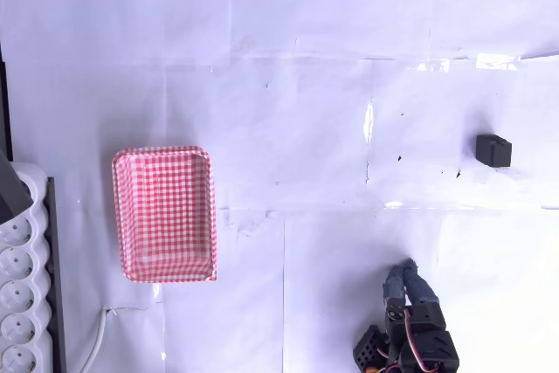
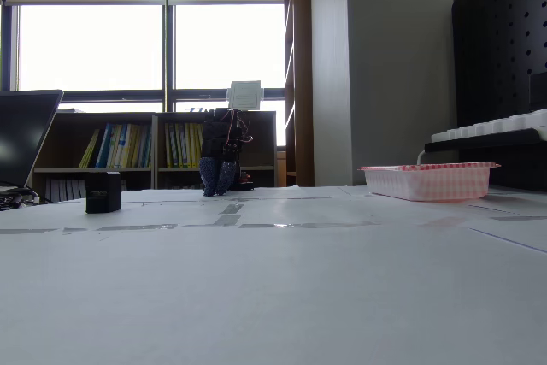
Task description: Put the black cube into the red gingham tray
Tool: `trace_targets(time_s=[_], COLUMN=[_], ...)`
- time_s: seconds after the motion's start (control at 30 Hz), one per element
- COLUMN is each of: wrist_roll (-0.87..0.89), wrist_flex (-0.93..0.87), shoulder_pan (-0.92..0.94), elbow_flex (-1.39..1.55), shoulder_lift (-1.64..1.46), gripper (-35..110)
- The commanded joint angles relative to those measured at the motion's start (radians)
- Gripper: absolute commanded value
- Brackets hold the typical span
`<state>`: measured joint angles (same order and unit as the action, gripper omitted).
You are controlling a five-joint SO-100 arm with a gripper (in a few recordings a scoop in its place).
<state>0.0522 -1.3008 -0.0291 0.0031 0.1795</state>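
Note:
The black cube (image 1: pixel 493 150) sits alone on the white table at the right in the overhead view; in the fixed view the black cube (image 2: pixel 103 192) stands at the left. The red gingham tray (image 1: pixel 163 214) lies far off at the left with nothing in it, and in the fixed view the red gingham tray (image 2: pixel 427 181) is at the right. My gripper (image 1: pixel 407 266) is folded back near the bottom edge, well below and left of the cube. Its bluish fingers meet at the tips and hold nothing. In the fixed view the gripper (image 2: pixel 217 185) points down at the table, between cube and tray.
A white power strip (image 1: pixel 22 277) with a cable lies along the left edge beside the tray. A laptop (image 2: pixel 24 138) stands at the far left in the fixed view, and a black pegboard (image 2: pixel 500 49) rises behind the tray. White taped paper sheets cover the table.

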Motion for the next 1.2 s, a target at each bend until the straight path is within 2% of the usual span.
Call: trace_targets(time_s=[0.0, 0.2, 0.23, 0.27, 0.43, 0.63, 0.77, 0.93, 1.17], wrist_roll=[0.021, 0.029, 0.086, 0.23, 0.233, 0.158, 0.135, 0.114, 0.081], wrist_flex=[-0.044, -0.044, -0.038, 0.025, 0.515, 1.072, 1.361, 1.729, 2.074], shoulder_pan=[-0.006, 0.003, 0.0, 0.009, 0.133, 0.284, 0.379, 0.434, 0.454], elbow_flex=[0.011, 0.011, 0.011, 0.011, 0.012, 0.018, 0.023, 0.026, 0.078], shoulder_lift=[0.006, 0.006, 0.006, -0.012, -0.341, -0.681, -0.902, -1.193, -1.522], gripper=[1, 1, 1, 1, 5, 36, 45, 49, 53])
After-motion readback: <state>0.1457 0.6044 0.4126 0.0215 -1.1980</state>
